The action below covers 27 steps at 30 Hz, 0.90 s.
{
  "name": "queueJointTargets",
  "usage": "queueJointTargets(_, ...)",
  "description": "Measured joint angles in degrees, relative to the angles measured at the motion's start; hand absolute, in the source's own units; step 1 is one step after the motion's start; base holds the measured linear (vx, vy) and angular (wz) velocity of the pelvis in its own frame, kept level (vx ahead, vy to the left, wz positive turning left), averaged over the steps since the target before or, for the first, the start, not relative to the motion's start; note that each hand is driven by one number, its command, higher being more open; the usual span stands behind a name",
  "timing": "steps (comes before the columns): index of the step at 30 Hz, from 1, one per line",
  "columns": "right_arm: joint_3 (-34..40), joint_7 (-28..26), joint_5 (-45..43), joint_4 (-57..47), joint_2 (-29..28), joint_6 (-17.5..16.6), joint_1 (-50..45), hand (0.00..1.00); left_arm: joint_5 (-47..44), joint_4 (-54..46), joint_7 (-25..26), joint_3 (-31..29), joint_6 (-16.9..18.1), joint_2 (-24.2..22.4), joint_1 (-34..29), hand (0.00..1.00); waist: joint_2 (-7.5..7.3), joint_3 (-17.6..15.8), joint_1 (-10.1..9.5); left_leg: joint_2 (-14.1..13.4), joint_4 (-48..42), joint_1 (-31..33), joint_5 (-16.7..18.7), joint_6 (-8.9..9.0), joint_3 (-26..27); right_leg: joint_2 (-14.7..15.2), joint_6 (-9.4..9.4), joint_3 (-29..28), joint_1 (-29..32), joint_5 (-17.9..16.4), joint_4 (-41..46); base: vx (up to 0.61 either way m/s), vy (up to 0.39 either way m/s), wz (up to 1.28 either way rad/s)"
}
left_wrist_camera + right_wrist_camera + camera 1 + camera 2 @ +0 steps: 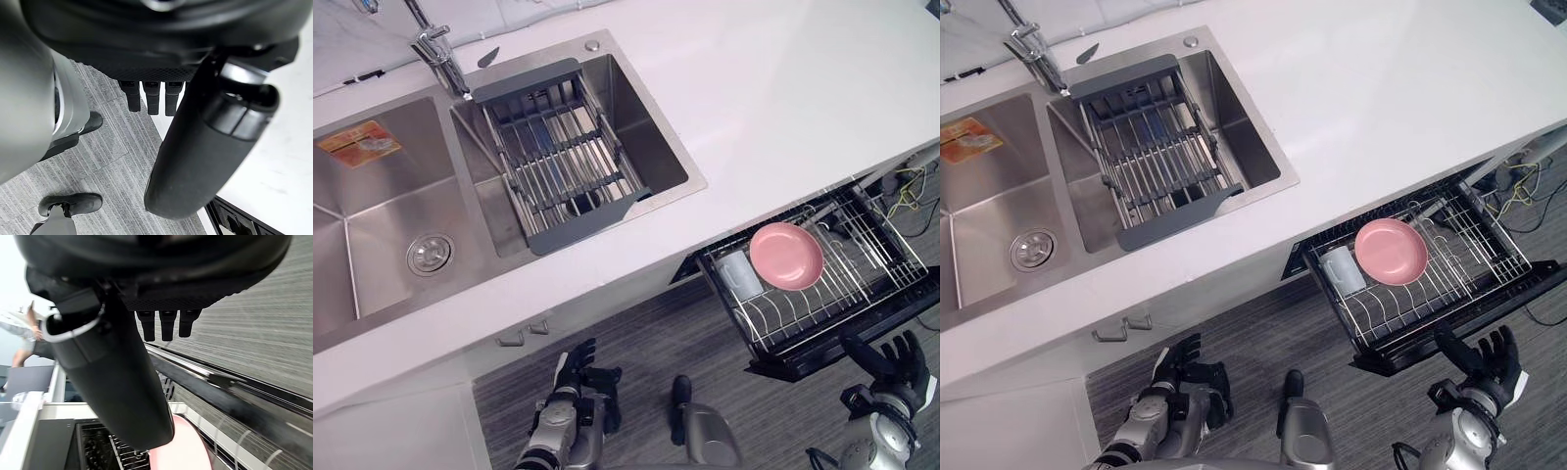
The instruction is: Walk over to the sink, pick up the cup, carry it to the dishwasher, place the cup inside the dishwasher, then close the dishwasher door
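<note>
A pale cup (737, 272) lies in the wire rack of the pulled-out dishwasher drawer (822, 343), just left of a pink plate (786, 255). The drawer sticks out from under the white counter (783, 108). My right hand (891, 364) hangs open and empty just in front of the drawer's dark front edge, with its fingers spread. In the right wrist view its straight fingers (161, 325) point at that edge, and the pink plate (181, 450) shows behind the thumb. My left hand (582, 377) hangs open and empty below the counter's front, near the cabinet handles (524, 333).
A double steel sink (372, 225) is set in the counter, with a grey drying rack (558, 162) across its right basin and a faucet (440, 54) behind. Grey striped floor (656, 343) lies before the cabinets. Cables lie at the far right (906, 191).
</note>
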<state>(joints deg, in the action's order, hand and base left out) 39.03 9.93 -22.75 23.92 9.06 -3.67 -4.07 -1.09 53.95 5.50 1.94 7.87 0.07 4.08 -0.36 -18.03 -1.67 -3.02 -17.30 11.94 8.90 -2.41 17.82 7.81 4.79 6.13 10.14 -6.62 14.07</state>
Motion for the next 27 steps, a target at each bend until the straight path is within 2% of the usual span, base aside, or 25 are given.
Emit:
queueJointTargets(7, -0.10, -1.07, -1.41, 1.91, -0.01, 0.23, 1.39, 0.90, -0.01, 0.00, -0.55, -0.61, 0.00, 0.35, -0.32, 0.90, 0.67, 0.39, -0.33, 0.09, -0.26, 0.23, 0.00, 0.01, 0.00, 0.26, 0.17, 0.07, 0.20, -0.17, 0.52, 0.00, 0.000, 0.00)
queueJointTargets(15, -6.02, -0.66, -11.88, -0.22, 0.06, -2.23, 0.35, 0.90, -0.01, 0.00, -0.63, -0.39, 0.00, 1.55, -0.53, 0.90, 0.61, 0.48, -0.32, 0.34, 1.55, 0.40, -1.20, 0.17, -0.08, 0.26, 0.08, 0.07, 1.42, -0.10, 1.02, 0.00, 0.000, 0.00)
queueJointTargets(19, -10.40, -0.66, -16.56, -2.13, 0.40, -4.21, -0.99, 0.90, -0.01, 0.02, -0.98, -0.33, 0.00, 2.15, -0.85, 0.90, 0.60, 0.51, -0.20, 1.11, 4.39, -0.11, -3.37, 0.50, -1.10, 0.27, -0.11, 0.46, 1.77, 0.05, 0.76, 0.01, -0.024, 0.05)
queueJointTargets(22, -12.73, -0.67, -16.75, -2.13, 0.89, -5.29, -0.91, 0.90, -0.01, 0.04, -1.16, -0.31, 0.01, 2.56, -1.03, 0.90, 0.58, 0.52, -0.20, 1.39, 5.57, -0.35, -4.67, 0.70, -1.78, 0.26, -0.28, 0.65, 1.77, 0.17, 0.50, 0.00, -0.030, 0.05)
queueJointTargets(27, -18.44, -0.73, -19.03, -0.51, 2.90, -6.96, 2.61, 0.90, 0.00, 0.20, -1.17, -0.32, 0.06, 3.84, -1.71, 0.90, 0.60, 0.56, 0.02, 2.09, 9.60, -0.56, -8.19, 1.15, -4.99, -0.02, -0.84, 1.85, 1.71, 1.58, -1.44, -0.02, -0.025, 0.12)
